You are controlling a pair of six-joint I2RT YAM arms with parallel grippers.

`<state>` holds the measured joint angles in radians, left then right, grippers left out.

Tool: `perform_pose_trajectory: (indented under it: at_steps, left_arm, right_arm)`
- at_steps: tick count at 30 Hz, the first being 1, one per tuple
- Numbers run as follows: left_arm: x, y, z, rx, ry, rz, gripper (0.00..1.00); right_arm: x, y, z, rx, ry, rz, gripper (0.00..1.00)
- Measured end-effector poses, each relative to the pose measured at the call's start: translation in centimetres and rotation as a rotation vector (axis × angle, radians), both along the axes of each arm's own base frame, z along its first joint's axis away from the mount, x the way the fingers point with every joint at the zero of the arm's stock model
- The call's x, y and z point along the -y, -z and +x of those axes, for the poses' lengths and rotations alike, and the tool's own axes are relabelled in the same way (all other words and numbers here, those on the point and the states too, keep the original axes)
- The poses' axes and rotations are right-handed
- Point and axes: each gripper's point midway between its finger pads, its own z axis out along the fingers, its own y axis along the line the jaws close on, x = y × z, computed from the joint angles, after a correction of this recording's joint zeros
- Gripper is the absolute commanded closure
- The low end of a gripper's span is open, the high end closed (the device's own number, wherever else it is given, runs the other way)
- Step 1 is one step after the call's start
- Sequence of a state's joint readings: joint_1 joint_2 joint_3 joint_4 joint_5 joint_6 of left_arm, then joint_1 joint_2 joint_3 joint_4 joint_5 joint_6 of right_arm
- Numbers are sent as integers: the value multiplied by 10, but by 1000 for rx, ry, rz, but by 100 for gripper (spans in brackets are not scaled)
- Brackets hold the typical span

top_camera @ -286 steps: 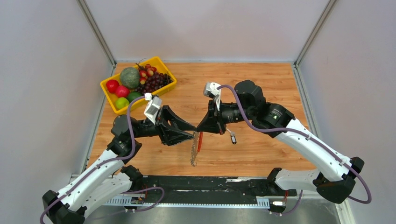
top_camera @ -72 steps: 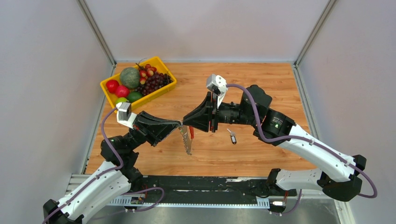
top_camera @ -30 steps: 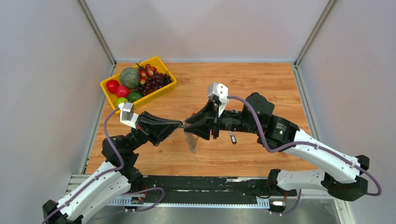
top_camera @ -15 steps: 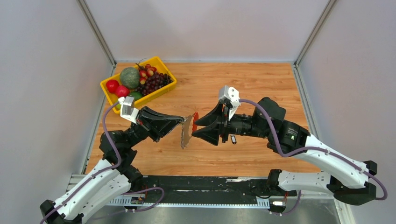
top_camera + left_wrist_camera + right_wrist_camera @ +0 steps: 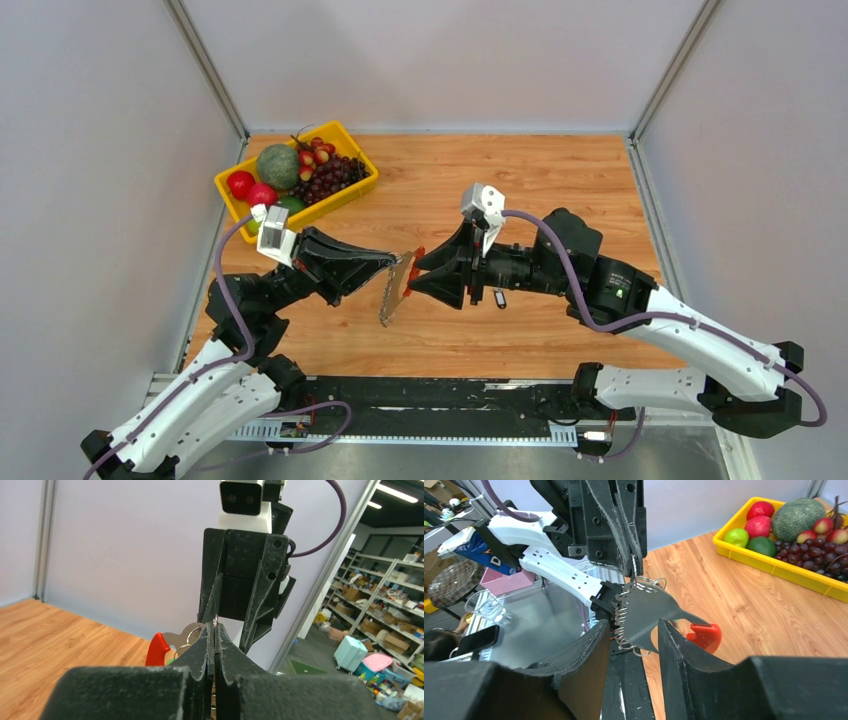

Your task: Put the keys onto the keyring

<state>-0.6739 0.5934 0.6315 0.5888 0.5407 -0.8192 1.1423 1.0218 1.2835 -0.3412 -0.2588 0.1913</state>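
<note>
Pale grey walls (image 5: 440, 60) are closing in a wooden table (image 5: 560, 180), and both arms are reaching toward its middle. The left gripper (image 5: 392, 258) is pinching its jaws fully together on a wire ring at the top of the keyring (image 5: 394, 288), holding the bunch up off the table. The keyring's grey fan-shaped piece (image 5: 646, 611) is hanging below those fingertips, with small rings lining its toothed edge and the red tag (image 5: 703, 634) dangling beside it. The right gripper (image 5: 415, 276) is facing the bunch with its jaws standing apart, close around the lower edge of the fan-shaped piece and not clamping it. The key (image 5: 499, 298) is lying on the table just behind the right gripper, partly hidden. A yellow tray (image 5: 335, 200) of fruit (image 5: 278, 166) is sitting at the far left corner.
</note>
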Motion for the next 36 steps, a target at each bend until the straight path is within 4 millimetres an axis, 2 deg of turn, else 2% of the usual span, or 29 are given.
perform_pose_trajectory:
  at_steps: [5, 12, 19, 22, 26, 30, 36]
  left_arm:
    - [2, 4, -2, 61, -9, 36, 100]
    - [-3, 1, -2, 250, -97, 79, 100]
    - [-8, -2, 0, 461, -199, 104, 100]
    - [-11, 5, -1, 545, -234, 106, 100]
    - [-14, 12, -9, 664, -258, 114, 100]
    - [-21, 9, -22, 783, -278, 104, 100]
    - [-17, 14, -31, 885, -237, 180, 100]
  right_arm:
    - [3, -1, 7, 25, 39, -15, 54]
    - [9, -18, 24, 81, 125, -50, 53]
    - [10, -2, 42, 97, 199, -156, 50]
    - [11, 3, 47, 103, 218, -207, 50]
    - [10, -2, 52, 125, 225, -250, 48]
    - [9, -7, 52, 155, 205, -279, 45]
    - [10, 10, 52, 199, 164, -370, 45]
